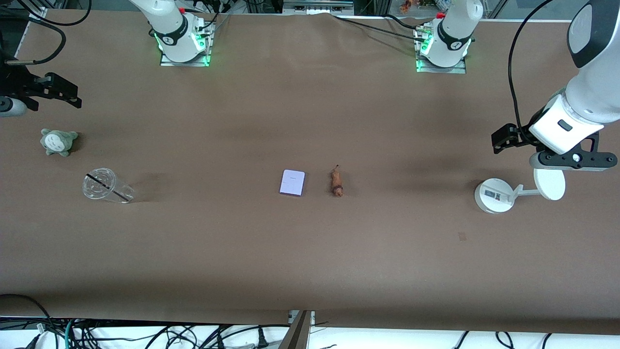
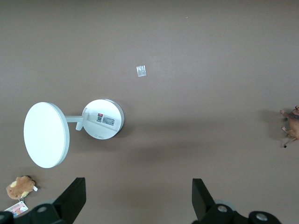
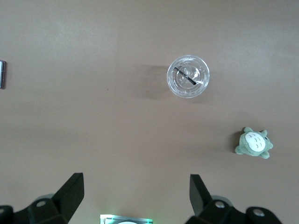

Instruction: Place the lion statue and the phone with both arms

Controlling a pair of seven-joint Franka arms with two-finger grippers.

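Front view: pale lavender phone [image 1: 292, 182] beside tiny orange-brown lion statue [image 1: 336, 182] — left pincer [image 2: 138, 198], right pincer [image 3: 135, 196] spread.

Lion statue [image 2: 292, 125] cut off at left wrist view's 3 o'clock edge. Phone [image 3: 2, 74] a sliver at right wrist view's 9 o'clock edge. Brown plush's [image 2: 19, 186] card tag [image 2: 17, 208] unreadable.

Lavender-white phone [image 1: 292, 182], orange-brown lion statue [image 1: 336, 182] with dark band, brown table [image 1: 310, 252].

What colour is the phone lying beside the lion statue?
Pale lavender-white with a darker purple edge; the phone shows best in the front view.
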